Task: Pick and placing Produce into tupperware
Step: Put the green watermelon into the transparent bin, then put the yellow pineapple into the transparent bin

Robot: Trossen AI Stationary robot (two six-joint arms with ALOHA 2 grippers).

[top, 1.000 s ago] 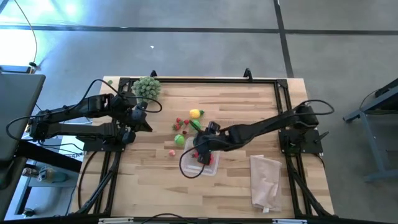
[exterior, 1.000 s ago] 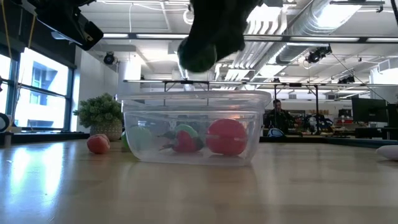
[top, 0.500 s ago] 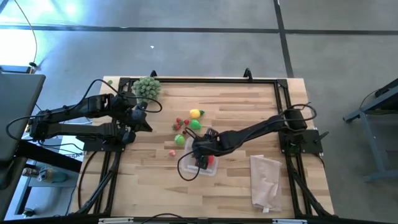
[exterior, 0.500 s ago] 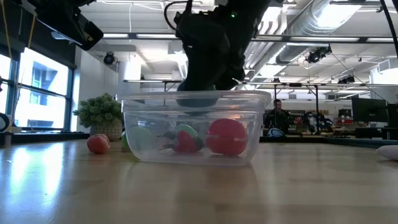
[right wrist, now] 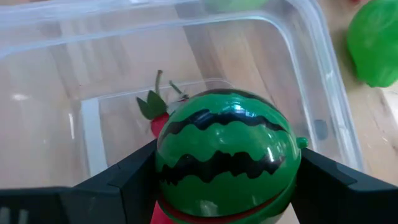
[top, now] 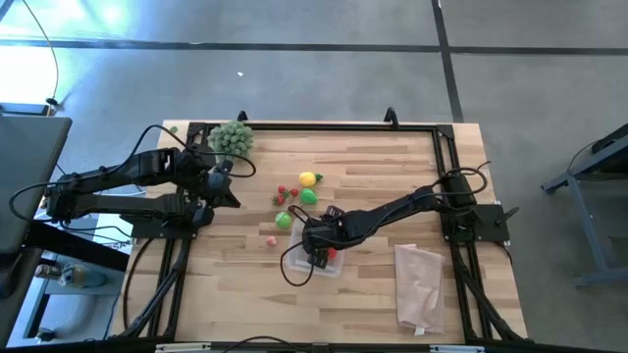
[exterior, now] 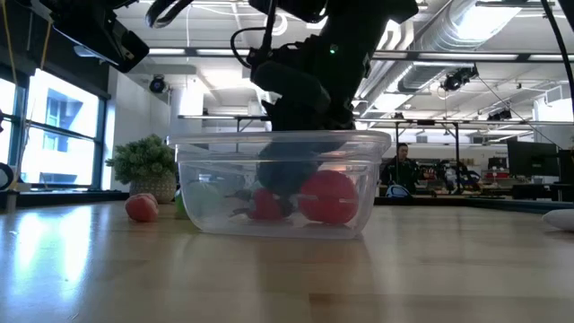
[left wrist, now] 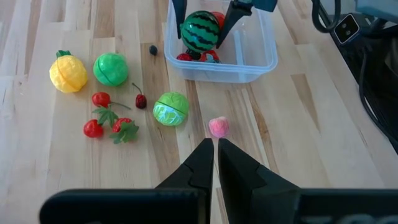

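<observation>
The clear tupperware [top: 334,267] stands on the table, about midway across, a little toward the near edge. My right gripper [top: 318,245] reaches down into it, shut on the striped watermelon ball [left wrist: 200,32]. A red fruit [exterior: 327,197] and a strawberry [exterior: 265,205] lie on the tupperware's floor. On the table beside the tupperware lies more produce: a yellow fruit [left wrist: 68,73], two green balls [left wrist: 111,68] [left wrist: 170,109], small red berries [left wrist: 102,116] and a pink piece [left wrist: 217,127]. My left gripper [left wrist: 215,146] waits shut above the table's left part. My right gripper pinches the watermelon ball [right wrist: 227,152] between its two fingers [right wrist: 127,180], one on each side at about the ball's widest part. The fingers slant steeply down from the table's right. The ball sits below the tupperware's rim [exterior: 278,139], over the strawberry; whether it touches the strawberry I cannot tell.
A grey-green bushy ball [top: 232,137] stands at the far left corner. A pale folded cloth [top: 419,284] lies near the right front. A loop of black cable [top: 294,270] hangs by the tupperware's left side.
My right gripper has gone down with the watermelon ball, from above the tupperware's rim to inside its walls, and has tipped more steeply downward. Its hold on the ball is unchanged.
</observation>
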